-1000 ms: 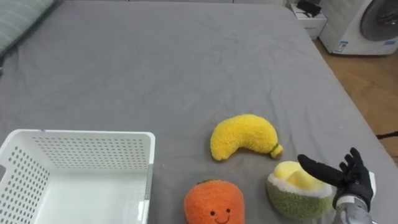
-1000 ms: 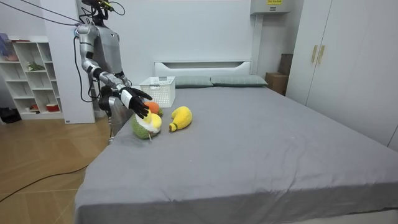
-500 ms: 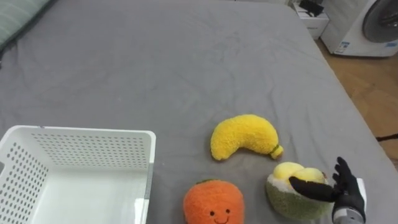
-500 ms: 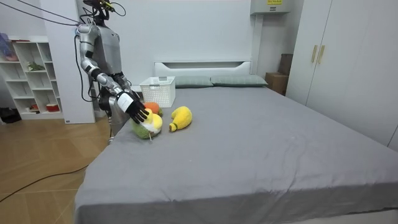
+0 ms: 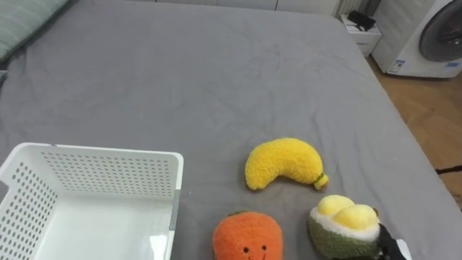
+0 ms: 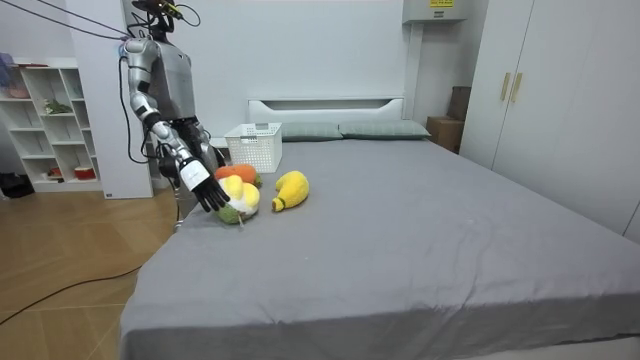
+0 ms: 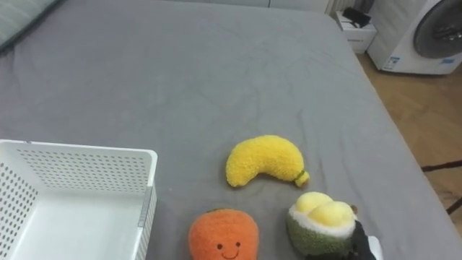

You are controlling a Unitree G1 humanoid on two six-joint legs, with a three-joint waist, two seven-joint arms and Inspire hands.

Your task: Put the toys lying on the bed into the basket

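At the near edge of the bed [image 5: 216,72], close to the robot, sit three soft toys. The round green and yellow toy [image 5: 343,227] is the one nearest to the right robot hand [image 6: 206,186]. In the eye views just the tip of that robot hand peeks in at the bottom right corner, right beside the toy. So the toy lies a little to the left of the robot hand and a little further onto the bed.

In the room view the robot stands at the side of the bed. Its right arm reaches down, and the robot hand hangs against the near side of the green toy. The fingers look stretched out and point down. They are not curled round the toy, so nothing is picked up yet.

This toy is round like a ball, so it has no long side to line up with. I think the robot hand has to get round it and close on it.

The orange toy [image 5: 247,237] sits just to the left of the green one. The banana toy [image 5: 283,163] lies a bit further back, with its long side going across from left to right. The white basket [image 5: 101,151] is well off to the left and has no toys in it. I think the green toy must travel left, past the orange toy, to get there.
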